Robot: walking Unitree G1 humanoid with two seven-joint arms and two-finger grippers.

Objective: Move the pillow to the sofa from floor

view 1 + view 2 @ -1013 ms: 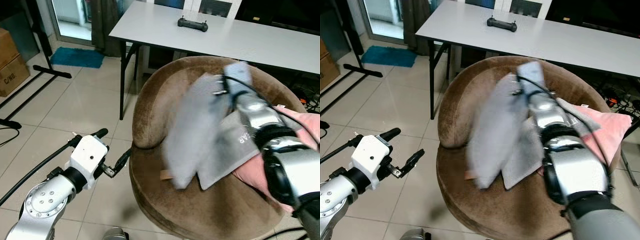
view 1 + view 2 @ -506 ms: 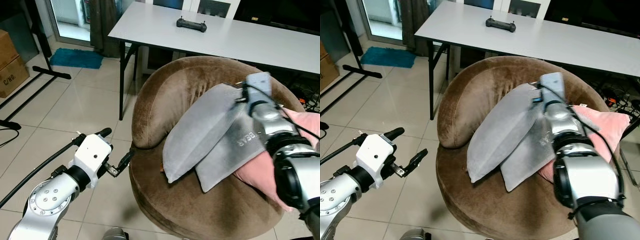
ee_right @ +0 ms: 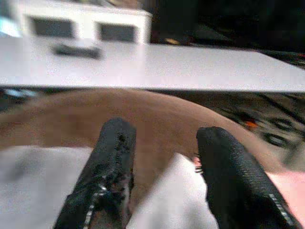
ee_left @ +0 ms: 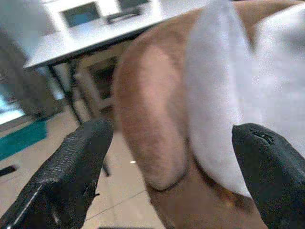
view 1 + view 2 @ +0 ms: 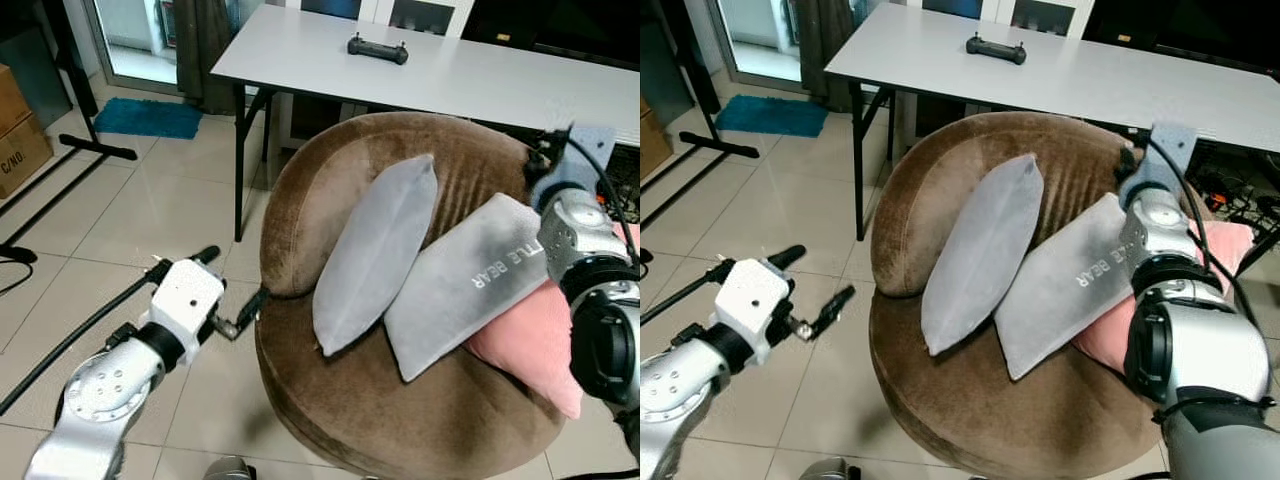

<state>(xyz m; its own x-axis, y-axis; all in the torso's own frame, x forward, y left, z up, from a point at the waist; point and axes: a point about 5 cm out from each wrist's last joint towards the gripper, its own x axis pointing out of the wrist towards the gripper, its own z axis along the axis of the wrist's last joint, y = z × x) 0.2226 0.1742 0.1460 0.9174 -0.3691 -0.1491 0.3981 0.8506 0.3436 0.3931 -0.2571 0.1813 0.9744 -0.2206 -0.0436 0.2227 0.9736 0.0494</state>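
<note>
— Released now: right pincer [image 3: 162, 157] off the pillow [image 5: 372, 255] and up by the sofa [image 5: 330, 420] back rim, against half a second ago.

— And the pillow?

— Propped upright on the seat, leaning on the backrest. Smooth plain grey fabric, long and flattish with pointed corners.

— Beside it?

— Overlapping a second grey cushion [image 5: 465, 285] with white lettering, itself lying over a pink cushion [image 5: 535, 345]. Sofa round and tub-shaped, in brown velvety plush.

— Right pincer's fingers?

— Black, ribbed, moderately apart, empty. Above the cushions near the backrest's top, clear of the pillow, which sits lower and toward the robot's left.

— Left one?

— Left pincer [image 5: 232, 292] spread wide, empty, hovering over the tiled floor [image 5: 130, 220] just beside the sofa's outer edge; pillow near, on the other side of the sofa wall.

— Behind?

— Flat white counter [image 5: 470, 80] on black legs, with a small black controller [image 5: 378, 47] on it.
</note>
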